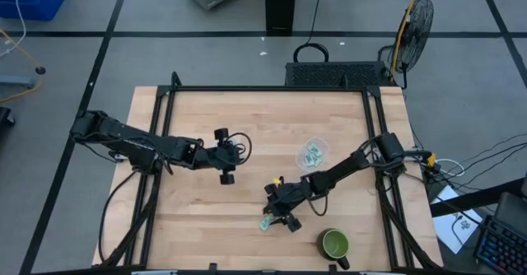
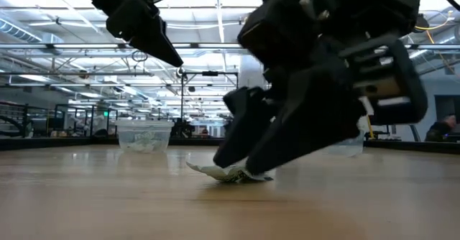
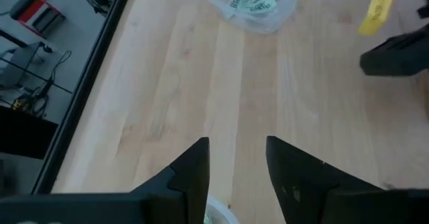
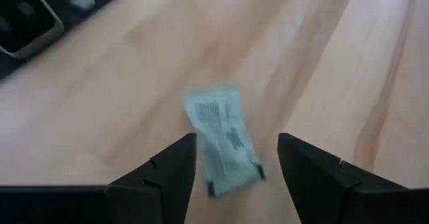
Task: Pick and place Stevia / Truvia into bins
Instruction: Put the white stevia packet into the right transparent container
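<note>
One green-and-white Stevia packet lies flat on the wooden table near its near edge; in the low view one end curls up slightly. My right gripper is open and low over it, one finger on each side. A clear bin holding several packets stands right of the table's middle. My left gripper is open and hovers left of that bin. A pale round rim shows under its fingers. My right gripper comes at the packet from above, slanting, with its fingertips down at the table beside the packet's long edges. I cannot tell whether they touch it. The packet rests on the table.
A green mug stands near the table's near right corner, close to my right gripper. Black rails frame the table's left and right sides. Bare wood lies between the two grippers and toward the far edge.
</note>
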